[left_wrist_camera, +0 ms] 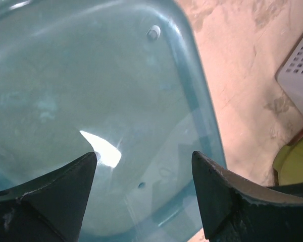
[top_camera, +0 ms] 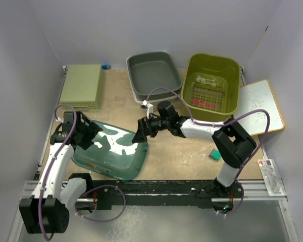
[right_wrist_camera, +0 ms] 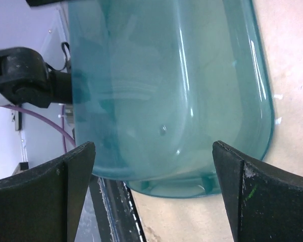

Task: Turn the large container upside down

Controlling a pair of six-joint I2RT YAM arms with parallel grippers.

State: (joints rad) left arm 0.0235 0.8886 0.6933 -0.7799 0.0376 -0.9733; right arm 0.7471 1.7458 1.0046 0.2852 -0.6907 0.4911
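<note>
**A:** From above, where is the large container [top_camera: 111, 151]?

**B:** Near left on the tan tabletop [top_camera: 177, 156]. It is translucent teal plastic with rounded corners and white glare patches. The left gripper [top_camera: 96, 135] is at its left edge and the right gripper [top_camera: 140, 131] at its far right corner.

**A:** And the wrist views?

**B:** Both show the fingers spread apart, clamping nothing. Both wrist views show a small round nub [left_wrist_camera: 153, 33] on the smooth plastic.

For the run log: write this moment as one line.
left claw open, beside translucent teal plastic container | right claw open, opposite side | neither gripping
</note>
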